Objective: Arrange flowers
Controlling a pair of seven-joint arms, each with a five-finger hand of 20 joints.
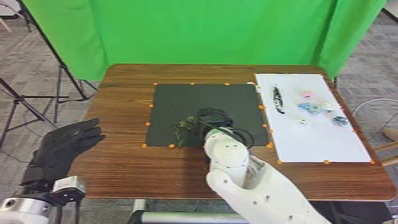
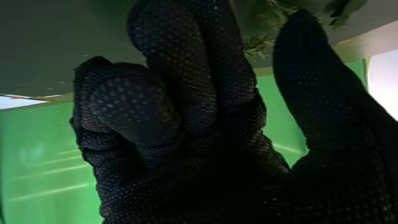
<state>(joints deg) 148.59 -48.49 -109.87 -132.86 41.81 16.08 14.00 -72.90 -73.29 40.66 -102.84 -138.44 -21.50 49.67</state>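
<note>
The largest thing before me is the brown worktop [image 1: 115, 135]. On it lies the dark mat [image 1: 240, 95], and to the right of this mat is the white sheet [image 1: 315, 145].

My left hand [image 1: 67, 142] is beside the left side of the worktop, with its fingers extended. My right hand [image 2: 195, 170] is at the dark mat; two of its fingers are long and close together, others are bent, and the thumb stands apart. I cannot see that it pinches any stem.

The greenery [image 1: 188, 122] is on the dark mat, just beside my right hand. I judge that the work is at an early stage, perhaps with the leaves being arranged first.

On the white sheet there is a slender black-and-white thing [image 1: 278, 100], which I cannot name. The blooms also lie there, loose: a light blue flower [image 1: 309, 107], a darker blue flower [image 1: 340, 120], a white flower [image 1: 329, 107] and a pink flower [image 1: 307, 94]. In my opinion, all of these are left to be joined with the greenery
</note>
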